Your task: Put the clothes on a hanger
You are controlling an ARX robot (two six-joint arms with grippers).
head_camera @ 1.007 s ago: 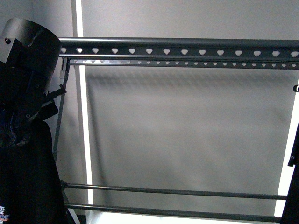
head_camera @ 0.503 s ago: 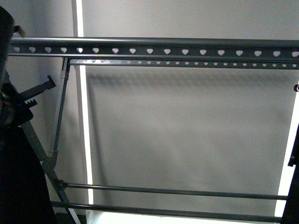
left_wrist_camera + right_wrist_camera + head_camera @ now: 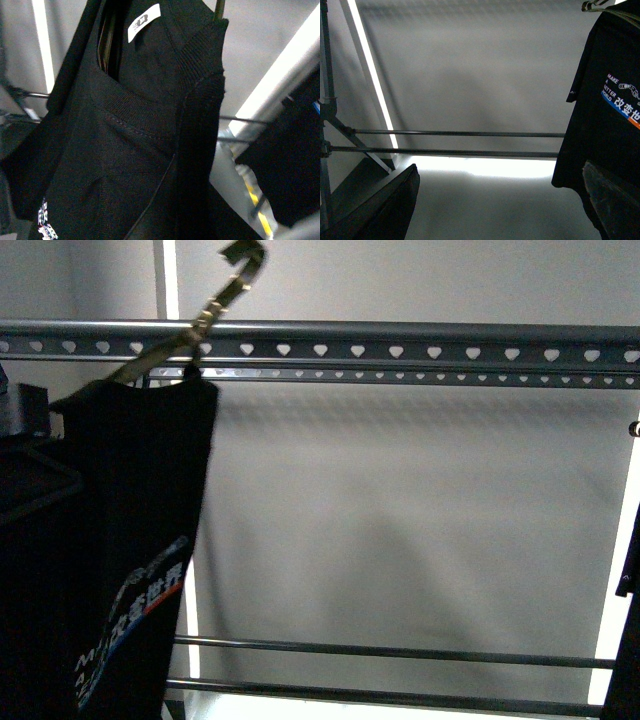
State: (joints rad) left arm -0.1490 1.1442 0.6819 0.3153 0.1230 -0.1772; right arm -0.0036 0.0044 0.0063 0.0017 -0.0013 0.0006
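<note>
A large grey metal clothes rack [image 3: 420,345] filled the front view. Its wide top rail, punched with heart-shaped holes, ran from ten o'clock to two o'clock, and two thin lower bars [image 3: 400,652] crossed at six o'clock. The black short-sleeved T-shirt [image 3: 120,540] hung at eight o'clock, in front of the rack's left end. Its top edge sat just below the rail, and its white, blue and orange print was turned at an angle to the camera. From the shirt's top a brass-coloured wire hook [image 3: 238,260] slanted up toward eleven o'clock. Its shaft crossed the front of the rail and its bent end stood above it; whether it touched the rail I cannot tell. A dark strip of cloth [image 3: 625,570] showed at the four o'clock edge.

A dark boxy part of the left arm [image 3: 25,412] sat at nine o'clock, just under rail height and beside the shirt. The left wrist camera looked closely onto the shirt's ribbed collar [image 3: 150,110] and white neck label [image 3: 143,22]. The left claw's fingers were hidden there, so I cannot tell whether it was clenched or released.

The right arm pointed toward the rack, its wrist camera facing the lower bars and the shirt's printed front. The right claw [image 3: 500,167] was released, its two dark fingers [image 3: 380,210] spread wide with nothing between them.
</note>
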